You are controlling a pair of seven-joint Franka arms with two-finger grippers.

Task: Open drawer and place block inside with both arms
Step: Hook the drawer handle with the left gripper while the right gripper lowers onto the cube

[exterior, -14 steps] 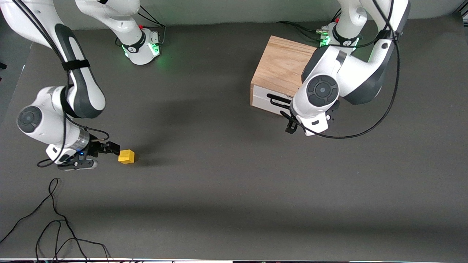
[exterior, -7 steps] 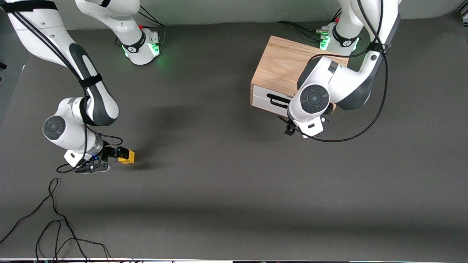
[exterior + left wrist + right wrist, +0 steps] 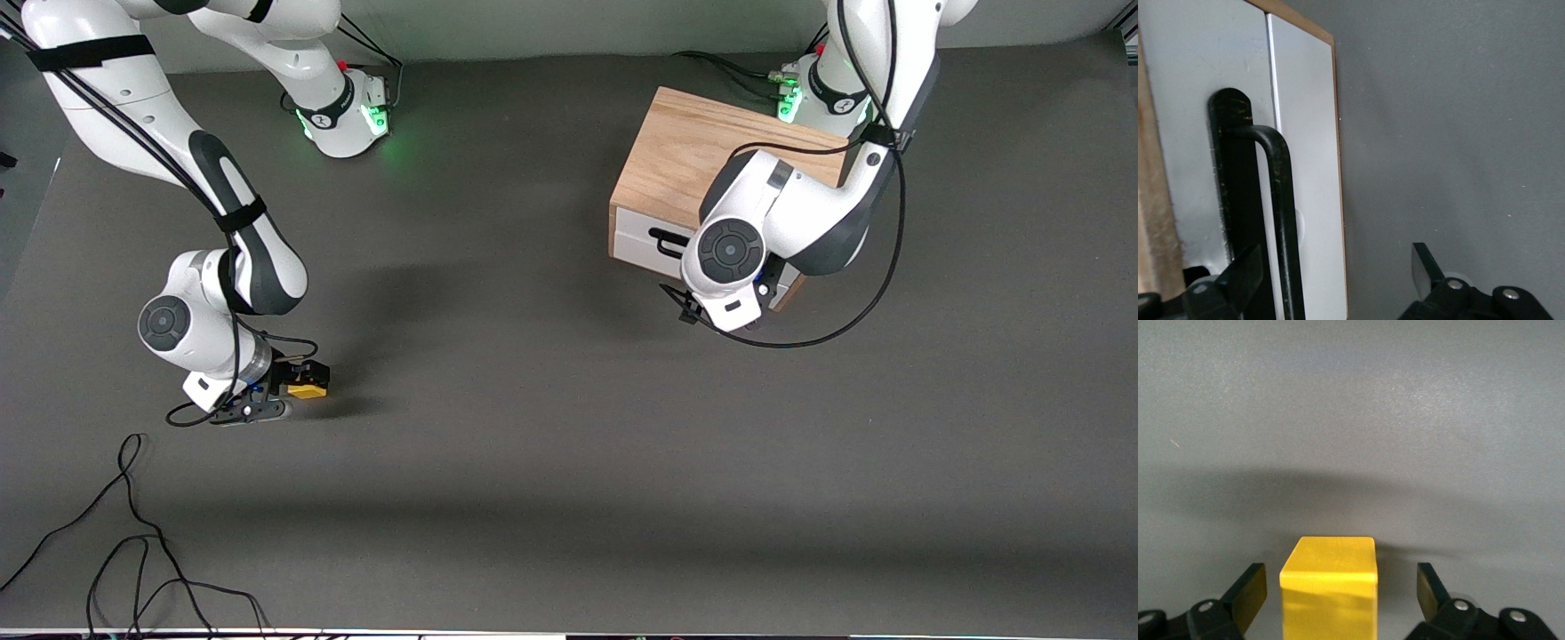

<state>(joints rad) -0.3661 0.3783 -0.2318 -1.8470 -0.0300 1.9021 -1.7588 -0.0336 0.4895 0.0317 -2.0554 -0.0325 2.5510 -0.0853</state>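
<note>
The yellow block (image 3: 311, 390) lies on the dark table toward the right arm's end. My right gripper (image 3: 298, 380) is low at the table with the block between its open fingers. In the right wrist view the block (image 3: 1330, 587) stands between the fingers (image 3: 1245, 593) with a gap on each side of it. The wooden cabinet (image 3: 685, 160) stands near the left arm's base, and its white drawer (image 3: 636, 242) is shut. My left gripper (image 3: 1335, 277) is open at the drawer front, and the black bar handle (image 3: 1279, 213) lies between its fingers. In the front view the left wrist (image 3: 731, 253) covers part of it.
Loose black cables (image 3: 133, 533) lie on the table near the front camera, toward the right arm's end. The green-lit bases (image 3: 347, 116) (image 3: 818, 93) stand along the table's edge farthest from the camera. The left arm's cable (image 3: 827, 333) loops in front of the cabinet.
My right gripper has slid toward the block, so the block now stands between its fingers. My left arm has moved in toward the drawer front, over the handle.
</note>
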